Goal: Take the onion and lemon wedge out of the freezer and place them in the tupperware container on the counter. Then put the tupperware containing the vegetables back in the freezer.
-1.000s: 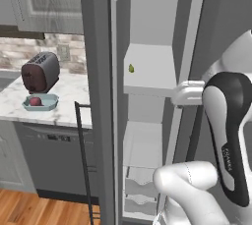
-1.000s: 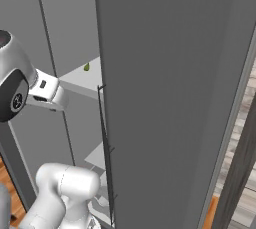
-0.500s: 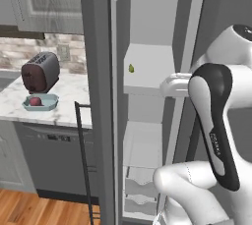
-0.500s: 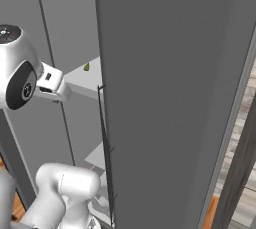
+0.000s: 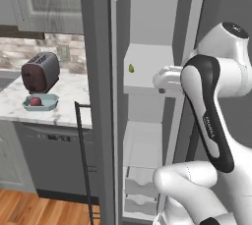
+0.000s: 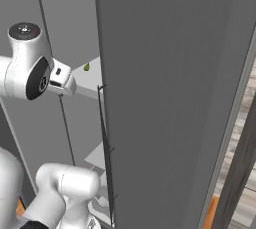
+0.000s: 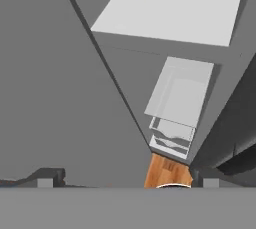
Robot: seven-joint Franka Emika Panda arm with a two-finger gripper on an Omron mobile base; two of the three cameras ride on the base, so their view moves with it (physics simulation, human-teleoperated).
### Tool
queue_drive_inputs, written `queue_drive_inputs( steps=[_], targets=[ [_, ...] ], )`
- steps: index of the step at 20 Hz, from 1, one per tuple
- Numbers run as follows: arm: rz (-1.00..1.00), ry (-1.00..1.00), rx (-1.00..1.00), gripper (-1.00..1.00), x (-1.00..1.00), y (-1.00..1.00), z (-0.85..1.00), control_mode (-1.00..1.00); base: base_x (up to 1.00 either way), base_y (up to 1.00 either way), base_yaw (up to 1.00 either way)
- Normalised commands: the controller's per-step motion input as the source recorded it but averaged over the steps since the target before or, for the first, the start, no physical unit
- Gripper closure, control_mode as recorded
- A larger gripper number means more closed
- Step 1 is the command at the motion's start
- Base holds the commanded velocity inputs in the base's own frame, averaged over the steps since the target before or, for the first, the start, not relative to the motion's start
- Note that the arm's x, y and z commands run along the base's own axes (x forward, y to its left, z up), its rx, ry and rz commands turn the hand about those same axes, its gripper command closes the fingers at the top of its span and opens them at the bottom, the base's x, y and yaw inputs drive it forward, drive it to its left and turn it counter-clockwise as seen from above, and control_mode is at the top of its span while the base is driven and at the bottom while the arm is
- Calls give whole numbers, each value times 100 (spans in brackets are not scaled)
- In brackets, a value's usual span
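- Your gripper (image 7: 122, 179) shows just its two dark fingertips, far apart with nothing between them.
- The freezer (image 5: 147, 96) stands open.
- The lemon wedge (image 5: 131, 68), tiny and yellow-green, stands on its white shelf.
- The onion (image 5: 35, 101), dark red, sits in the tupperware container (image 5: 49, 103) on the counter (image 5: 64, 111).
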Motion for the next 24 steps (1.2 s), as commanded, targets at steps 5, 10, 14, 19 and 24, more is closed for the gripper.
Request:
queue_drive_inputs(
  steps=[5,10,14,19,24],
  targets=[
    [3,0,0,-100,34,29,-19,-100,0,0,0],
    [2,0,1,-100,34,21,-7,-100,0,0,0],
    [4,0,4,-100,38,11,0,-100,0,0,0],
    [4,0,4,-100,37,17,-1,-100,0,0,0],
    [2,0,0,-100,28,34,-7,-100,0,0,0]
  ],
)
